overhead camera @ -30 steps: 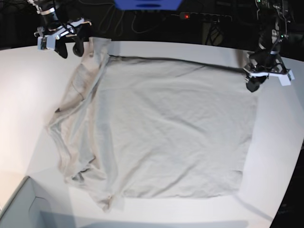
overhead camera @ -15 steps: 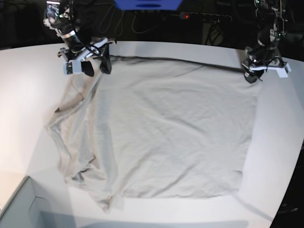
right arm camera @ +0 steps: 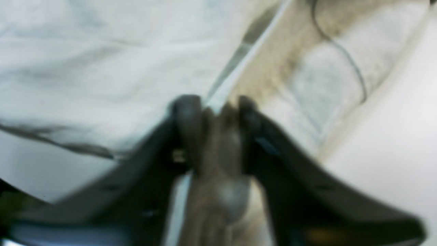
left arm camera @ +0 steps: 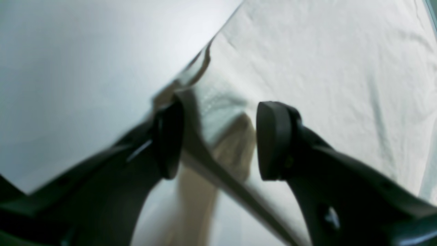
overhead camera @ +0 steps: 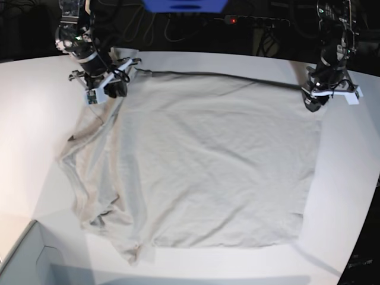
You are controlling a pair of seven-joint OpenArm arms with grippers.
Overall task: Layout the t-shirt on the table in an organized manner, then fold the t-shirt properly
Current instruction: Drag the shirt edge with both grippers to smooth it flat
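White table (overhead camera: pixel 350 178), t-shirt (overhead camera: pixel 208 160) spread flat, dark room behind

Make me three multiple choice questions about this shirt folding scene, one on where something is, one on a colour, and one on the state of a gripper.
1. In the base view, which side of the plain light grey-beige cotton t-shirt is bunched up?
A. the view's left side
B. the view's right side
C. neither side

2. What colour is the smooth matte tabletop?
A. black
B. white
C. brown wood

3. What is the right gripper doing?
A. hanging open above the bare table
B. shut on a fold of the t-shirt
C. holding a box

Answers:
1 A, the cloth is rumpled and doubled over along the view's left edge, while the right side lies flat.
2 B, the tabletop is white all around the shirt.
3 B, the right wrist view shows cloth pinched between its fingertips; the left gripper stands open over a shirt edge.
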